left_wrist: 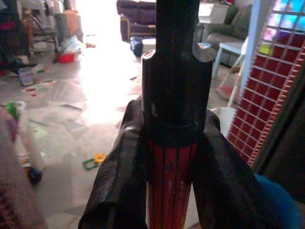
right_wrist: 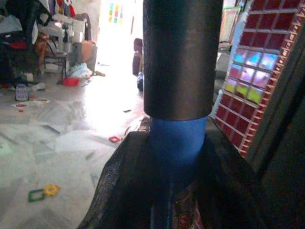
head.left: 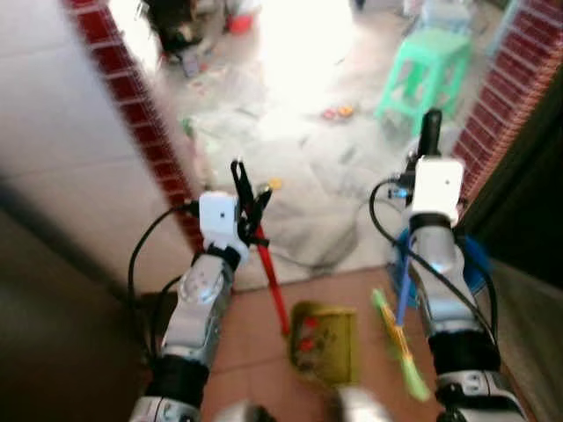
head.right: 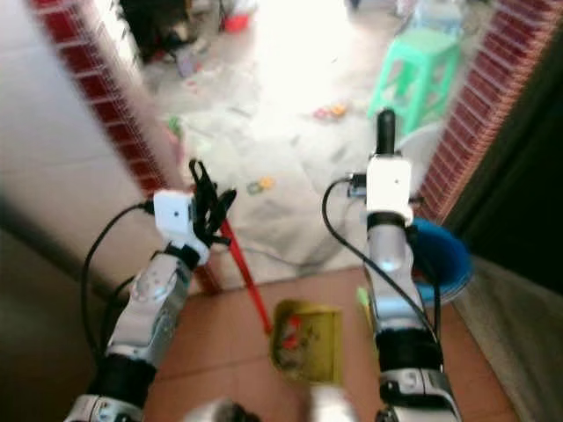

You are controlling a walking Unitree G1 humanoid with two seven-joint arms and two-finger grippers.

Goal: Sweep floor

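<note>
My left gripper (head.left: 247, 199) is shut on the red handle (head.left: 271, 281) of a yellow-green dustpan (head.left: 327, 343), which rests low on the terracotta tiles in front of me. In the left wrist view the black fingers (left_wrist: 119, 181) clamp the red handle (left_wrist: 171, 191) just below its black cap. My right gripper (head.left: 427, 163) is shut on a broom's blue handle (right_wrist: 177, 143), under its black top grip (head.left: 431, 130). The broom's green bristles (head.left: 402, 350) hang down beside the dustpan.
I stand in a doorway between red brick pillars (head.left: 141, 114) (head.left: 506, 97). Ahead, a pale marble floor holds scattered small toys (head.left: 339, 112) and a green stool (head.left: 427, 66). A blue basin (head.left: 473, 264) sits at my right, and a sofa (left_wrist: 138, 14) stands far back.
</note>
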